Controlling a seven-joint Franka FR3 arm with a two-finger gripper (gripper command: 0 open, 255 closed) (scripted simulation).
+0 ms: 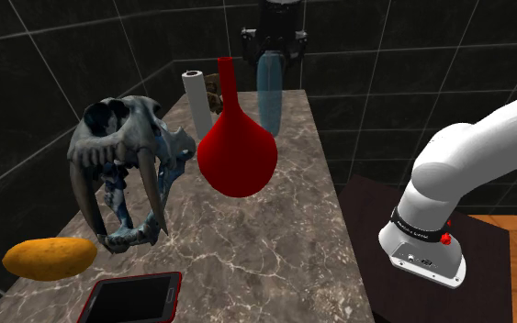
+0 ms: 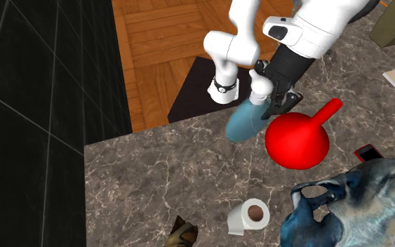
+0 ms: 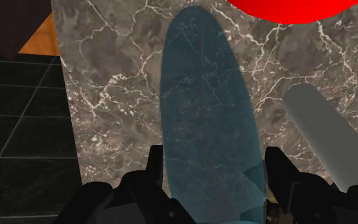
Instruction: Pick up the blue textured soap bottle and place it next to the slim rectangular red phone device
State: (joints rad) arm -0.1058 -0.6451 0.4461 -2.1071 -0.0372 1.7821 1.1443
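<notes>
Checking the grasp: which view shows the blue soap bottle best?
The wrist view: the soap bottle runs lengthwise, clasped by the tool. The shoulder view shows it small, far back; the second exterior view, tilted beside the red flask.

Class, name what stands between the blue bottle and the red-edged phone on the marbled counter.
The red round-bellied flask stands between the blue bottle and the phone, seen in the shoulder view and the second exterior view.
</notes>
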